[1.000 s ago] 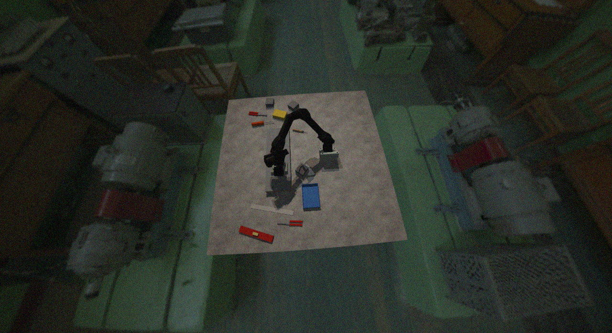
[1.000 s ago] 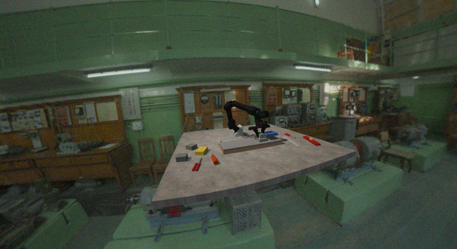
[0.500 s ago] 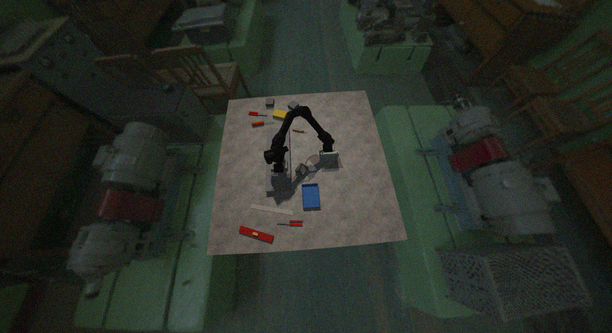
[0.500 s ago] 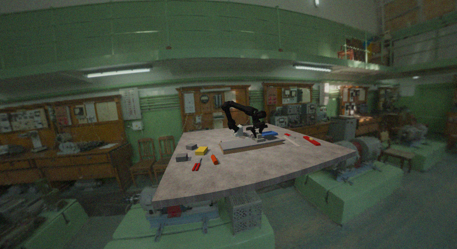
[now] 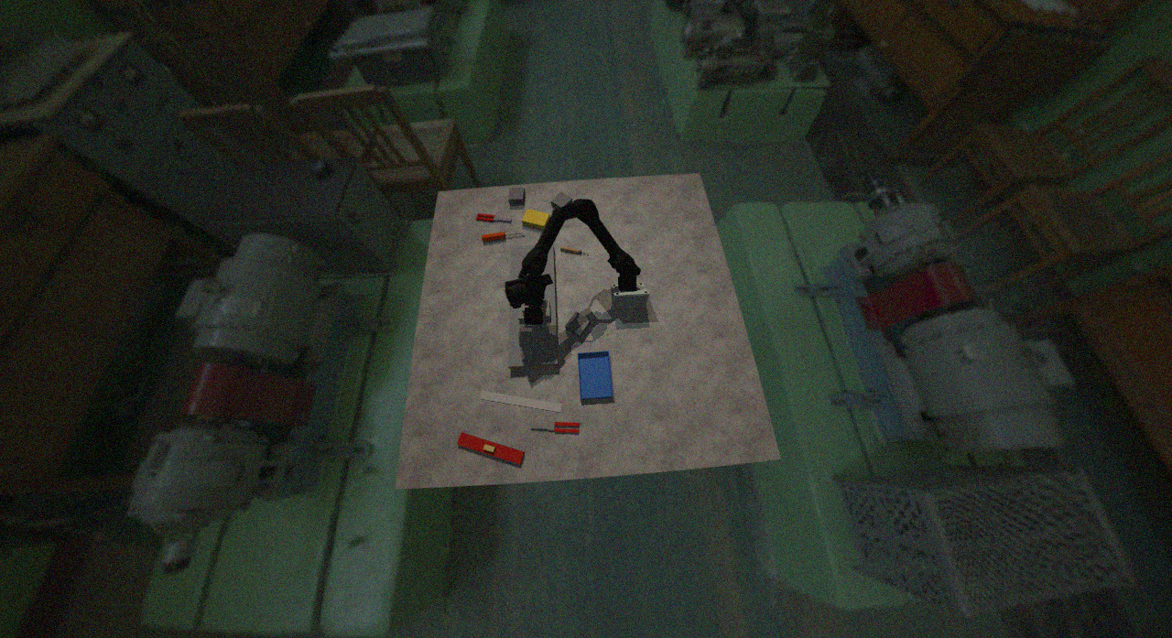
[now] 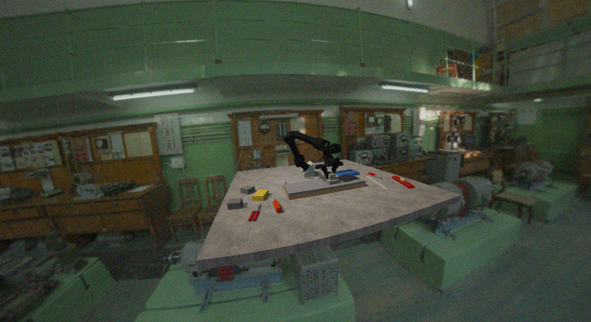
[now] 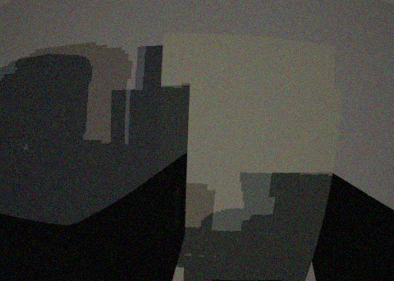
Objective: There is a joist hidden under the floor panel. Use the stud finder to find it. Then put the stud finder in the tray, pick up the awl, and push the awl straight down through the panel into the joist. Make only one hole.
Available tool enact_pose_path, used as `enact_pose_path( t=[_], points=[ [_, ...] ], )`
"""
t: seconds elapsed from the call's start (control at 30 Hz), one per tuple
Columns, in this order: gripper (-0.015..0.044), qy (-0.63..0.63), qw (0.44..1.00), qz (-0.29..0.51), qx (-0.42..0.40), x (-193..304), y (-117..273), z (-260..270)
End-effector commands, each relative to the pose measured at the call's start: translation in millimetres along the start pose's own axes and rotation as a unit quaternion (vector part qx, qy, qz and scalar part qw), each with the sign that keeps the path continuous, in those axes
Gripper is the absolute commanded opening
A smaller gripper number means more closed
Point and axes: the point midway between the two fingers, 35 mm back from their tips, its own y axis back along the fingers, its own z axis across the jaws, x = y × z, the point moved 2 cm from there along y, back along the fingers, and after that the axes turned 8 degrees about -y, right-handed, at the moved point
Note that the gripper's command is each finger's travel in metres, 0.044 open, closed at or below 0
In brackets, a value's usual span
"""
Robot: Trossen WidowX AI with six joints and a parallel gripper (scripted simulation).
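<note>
My gripper (image 5: 534, 315) (image 6: 330, 174) (image 7: 247, 167) points down and is shut on the stud finder (image 6: 331, 180) (image 7: 263, 108), a pale grey block. It holds it flat at the top of the grey floor panel (image 5: 516, 259) (image 6: 305, 188), towards the tray end. I cannot tell if block and panel touch. No lit indicator shows on it. The joist is hidden. The awl (image 5: 572, 250), small with an orange-yellow handle, lies on the table beside the panel's far end in the top view. The blue tray (image 5: 595, 378) (image 6: 347, 172) stands empty to the near right of the panel.
At the far end lie a yellow block (image 5: 536, 219) (image 6: 260, 195), two grey blocks, an orange-handled tool (image 5: 493, 237) (image 6: 277, 206) and a red-handled tool (image 5: 484, 218). At the near end lie a pale strip (image 5: 521, 402), a red level (image 5: 472, 443) and another red-handled tool (image 5: 567, 427).
</note>
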Motion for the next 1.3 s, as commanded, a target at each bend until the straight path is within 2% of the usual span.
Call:
enact_pose_path(
  t=[0.0, 1.27],
  points=[
    [0.0, 0.0, 1.0, -0.001, 0.004, -1, -1, -10],
    [0.0, 0.001, 1.0, -0.001, 0.005, -10, 0, -68]
  ],
)
